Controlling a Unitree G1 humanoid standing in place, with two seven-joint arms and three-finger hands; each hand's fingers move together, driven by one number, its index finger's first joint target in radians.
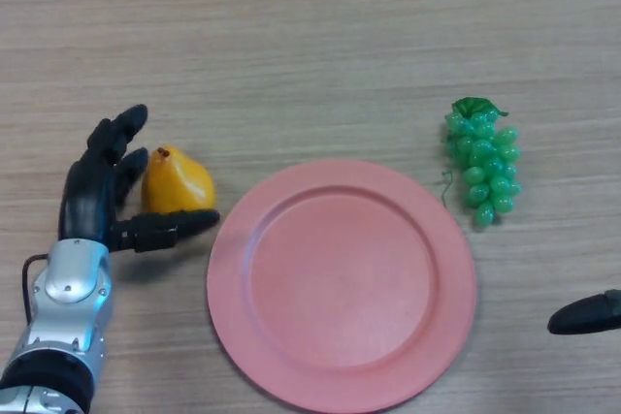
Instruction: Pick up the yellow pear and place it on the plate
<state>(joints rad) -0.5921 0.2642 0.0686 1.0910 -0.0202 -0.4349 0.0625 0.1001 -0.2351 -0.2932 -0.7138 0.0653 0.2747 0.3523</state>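
Pear: the yellow pear (pixel 177 181) lies on the bench (pixel 310 36) at the left of the head view, just left of the plate and not on it. Its small brown stem end points up and away from the robot.

Left robot hand: the left robot hand (pixel 92 196) comes in from the lower left and sits beside the pear. Its fingers (pixel 118 138) stand along the pear's left side, fairly straight, and the thumb (pixel 175 227) stretches out beneath the fruit towards the plate. The hand cups the pear loosely, spread and not clamped; the pear rests on the bench between fingers and thumb.

Plate: the round pink plate (pixel 342 375) lies flat on the bench in the middle of the view, near the robot. Its left rim is close to the thumb tip and to the pear.

Grapes: a bunch of green grapes (pixel 482 164) with a green leaf on top lies on the bench just beyond the plate's upper right rim, apart from it.

Right robot hand: only a dark tip of the right robot hand (pixel 587 313) shows at the right edge, to the right of the plate; I cannot tell how it is set.

Bench: pale wood grain.
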